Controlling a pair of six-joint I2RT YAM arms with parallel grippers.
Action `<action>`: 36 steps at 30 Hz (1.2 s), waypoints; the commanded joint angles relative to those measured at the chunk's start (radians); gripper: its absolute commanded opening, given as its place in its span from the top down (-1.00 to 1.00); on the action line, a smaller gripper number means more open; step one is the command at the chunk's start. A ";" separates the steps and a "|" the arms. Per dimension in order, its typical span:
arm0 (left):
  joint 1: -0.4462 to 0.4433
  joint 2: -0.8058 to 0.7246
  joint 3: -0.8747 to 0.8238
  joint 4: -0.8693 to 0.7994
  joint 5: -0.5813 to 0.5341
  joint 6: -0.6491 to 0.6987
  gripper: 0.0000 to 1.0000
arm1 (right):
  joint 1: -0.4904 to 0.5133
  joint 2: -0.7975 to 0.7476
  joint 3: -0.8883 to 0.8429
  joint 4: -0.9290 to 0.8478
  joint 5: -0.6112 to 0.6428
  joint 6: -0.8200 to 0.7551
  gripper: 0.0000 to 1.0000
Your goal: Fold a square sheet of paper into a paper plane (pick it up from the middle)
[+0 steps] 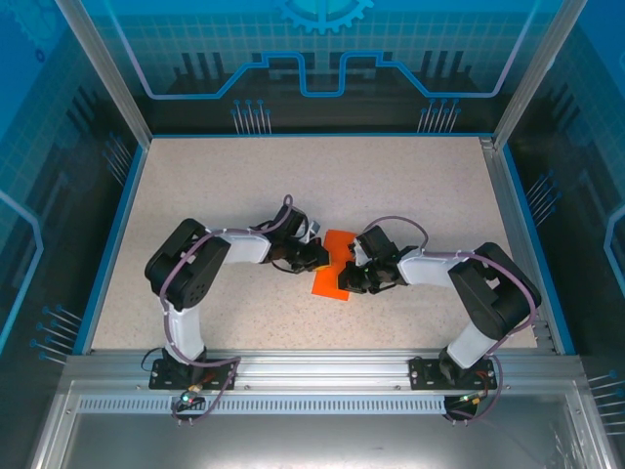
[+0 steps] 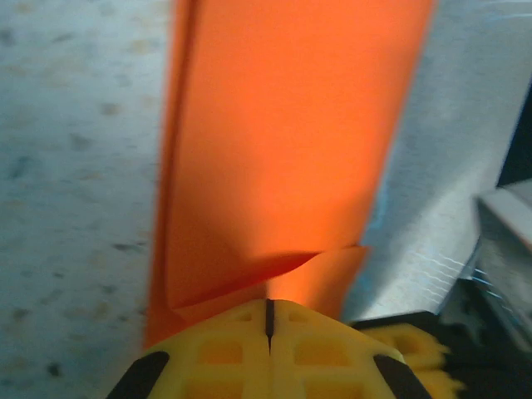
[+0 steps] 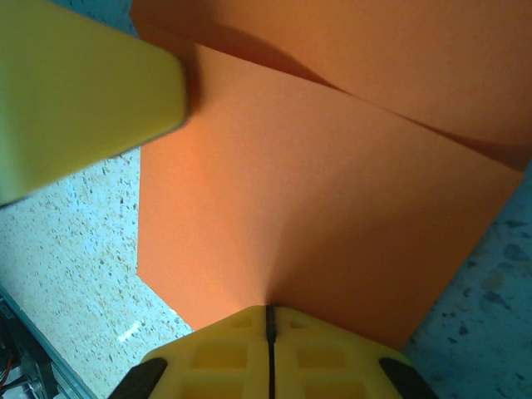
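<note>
Left gripper (image 2: 268,322) clamped tight, fingers pressed together on edge of paper (image 2: 283,141), folded flap curling just ahead of tips. Right gripper (image 3: 268,326) pinched closed too, gripping opposite edge, crease running across sheet. Paper sits mid-table (image 1: 391,186), partly folded, right between both grippers, arms facing each other.

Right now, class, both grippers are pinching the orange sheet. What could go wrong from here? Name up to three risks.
1. The left gripper and right gripper are both shut on the thin square sheet of paper; pulling apart could tear it.
2. A curled flap sits beside the left gripper, so pressing down may set a crooked crease.
3. In the top view the grippers are very close together, so they might collide.
</note>
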 commanded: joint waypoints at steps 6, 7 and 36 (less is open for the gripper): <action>0.003 0.054 0.011 -0.056 -0.048 0.020 0.95 | -0.002 -0.042 0.020 0.036 -0.070 0.029 0.81; 0.002 0.055 0.008 -0.057 -0.049 0.020 0.95 | 0.000 -0.042 0.027 0.049 -0.074 0.039 0.80; 0.001 0.041 -0.019 -0.050 -0.051 0.008 0.97 | 0.000 0.038 0.018 0.064 -0.086 0.048 0.78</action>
